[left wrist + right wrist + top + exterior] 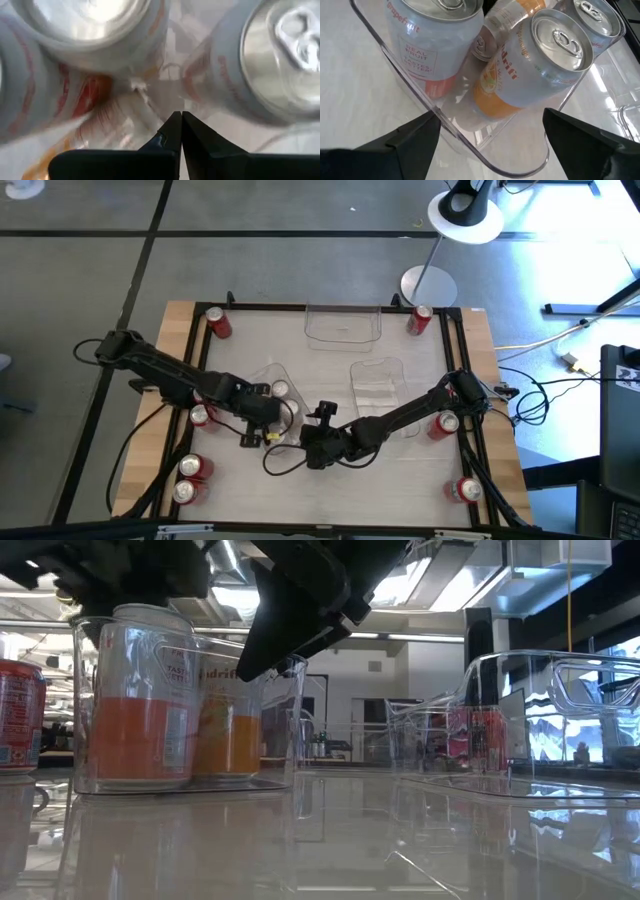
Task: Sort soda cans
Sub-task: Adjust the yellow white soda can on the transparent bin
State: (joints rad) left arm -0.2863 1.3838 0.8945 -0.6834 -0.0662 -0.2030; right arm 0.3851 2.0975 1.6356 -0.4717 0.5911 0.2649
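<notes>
Clear plastic rectangular bin (445, 125) holds pale orange-banded soda cans (540, 75); right gripper (490, 145) wide open, empty, beside it; left gripper (180, 127) fully closed, empty, above cans.

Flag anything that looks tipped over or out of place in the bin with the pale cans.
In the clear bin, one small can lies tilted between the upright grapefruit can and orange can; the others stand straight.
</notes>
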